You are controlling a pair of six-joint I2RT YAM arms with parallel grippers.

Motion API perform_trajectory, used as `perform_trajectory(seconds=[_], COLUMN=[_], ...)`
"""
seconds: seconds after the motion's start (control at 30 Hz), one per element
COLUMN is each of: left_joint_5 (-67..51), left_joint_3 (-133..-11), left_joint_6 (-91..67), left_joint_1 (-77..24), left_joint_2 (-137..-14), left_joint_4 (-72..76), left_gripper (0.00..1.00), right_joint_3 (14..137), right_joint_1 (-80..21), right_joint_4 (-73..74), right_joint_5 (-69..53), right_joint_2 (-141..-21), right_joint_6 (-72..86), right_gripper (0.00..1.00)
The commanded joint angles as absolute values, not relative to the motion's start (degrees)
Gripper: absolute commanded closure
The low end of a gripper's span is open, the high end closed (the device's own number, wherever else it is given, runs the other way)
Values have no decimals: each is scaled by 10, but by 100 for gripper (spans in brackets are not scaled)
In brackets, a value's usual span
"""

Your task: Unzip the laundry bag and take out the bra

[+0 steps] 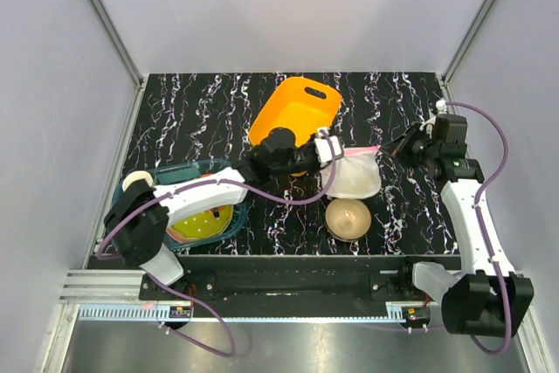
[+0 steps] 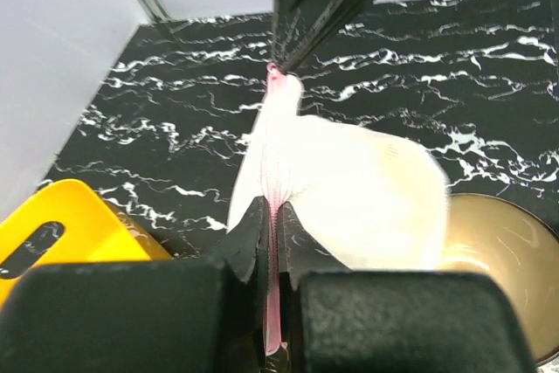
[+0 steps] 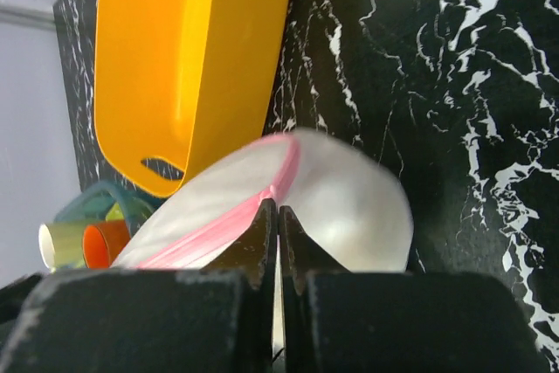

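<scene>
Top external, mid-frame: left gripper (image 1: 335,153) and right gripper (image 1: 385,148) each clench the rim of the laundry bag (image 1: 354,178) (its pink zipper trim (image 3: 223,226)), seemingly tensioning it for unzipping.

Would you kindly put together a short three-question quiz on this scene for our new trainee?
1. What do the left hand and the right hand both pinch on the laundry bag?
2. True or false: the tan bowl stands outside the orange basket.
3. The bag is: A) inside the basket; B) held between the two hands; C) under the bowl.

Key: 1. the pink zipper trim; 2. true; 3. B.
</scene>
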State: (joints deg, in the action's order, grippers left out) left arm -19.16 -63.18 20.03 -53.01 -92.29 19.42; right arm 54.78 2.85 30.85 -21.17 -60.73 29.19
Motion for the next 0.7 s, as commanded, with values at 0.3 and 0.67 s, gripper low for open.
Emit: perform_trajectory(seconds=[0.3, 0.67], left_joint_5=[-246, -276], left_joint_3=[-627, -724], left_joint_6=[141, 115], left_joint_1=[-508, -516], left_joint_2=[-896, -940], left_joint_4=[276, 203], left_gripper=[41, 2], right_joint_3=[512, 515], right_joint_1=[87, 87], right_joint_4=[164, 252], right_joint_5=[-256, -238], right_joint_2=[-605, -519], right_joint_6=[369, 346], right_gripper=[100, 100])
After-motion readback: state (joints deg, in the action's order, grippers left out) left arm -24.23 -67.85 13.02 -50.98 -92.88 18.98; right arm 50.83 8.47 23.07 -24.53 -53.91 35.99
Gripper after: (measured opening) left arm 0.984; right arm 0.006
